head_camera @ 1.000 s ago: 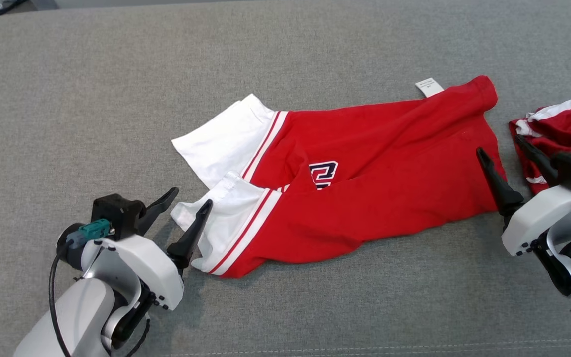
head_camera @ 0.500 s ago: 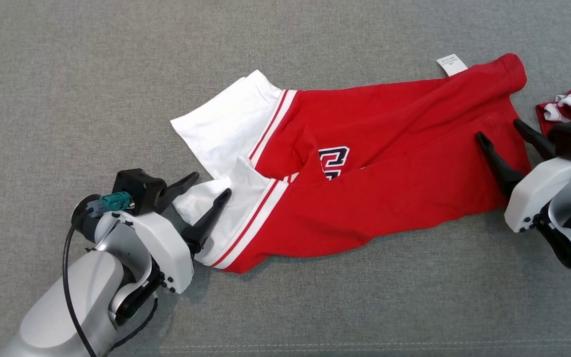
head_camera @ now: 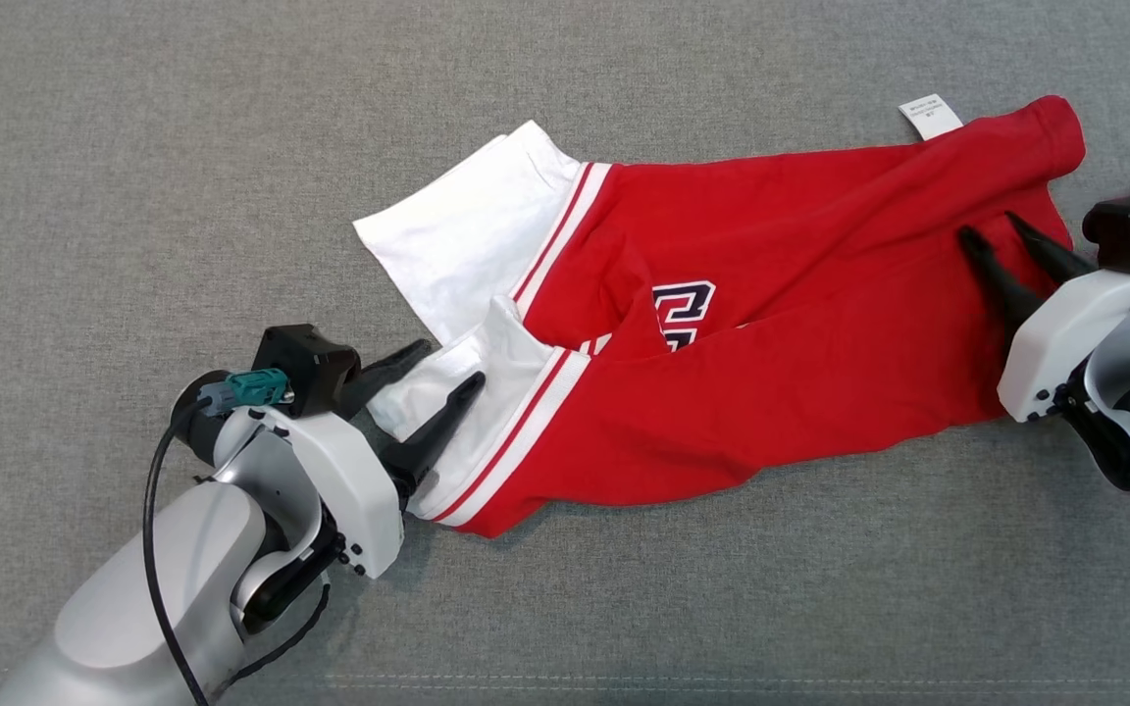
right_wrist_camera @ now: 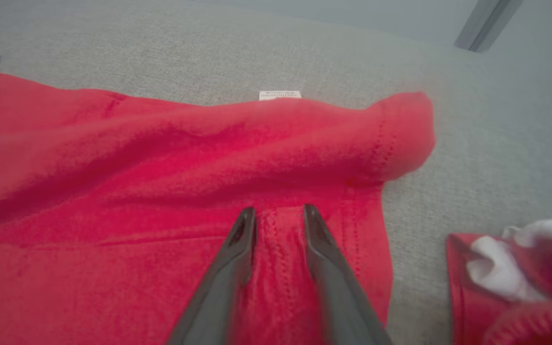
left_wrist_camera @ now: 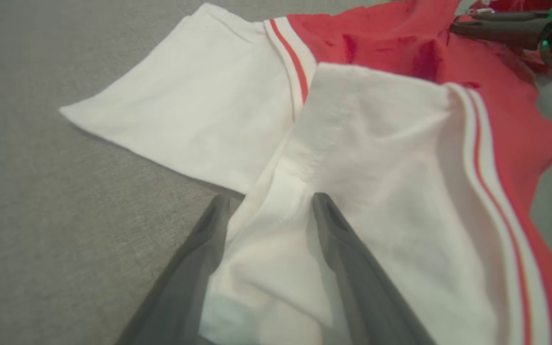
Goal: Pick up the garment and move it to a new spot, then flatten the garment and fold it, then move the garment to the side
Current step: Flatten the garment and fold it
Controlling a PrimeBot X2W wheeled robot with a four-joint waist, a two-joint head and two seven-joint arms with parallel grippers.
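Left gripper (head_camera: 454, 360) is straddling a white cuff corner of the garment (head_camera: 800, 324), fingers spread wide.
Right gripper (head_camera: 989, 225) is resting on the red hem at the opposite end, fingers narrowly apart with cloth between them; whether it is gripping cannot be told. The garment is lying rumpled across the grey cushion (head_camera: 231, 147).

navy-white emblem (head_camera: 683, 312) on garment (head_camera: 800, 324) half folded, illegible; tag (head_camera: 930, 116) print too small.
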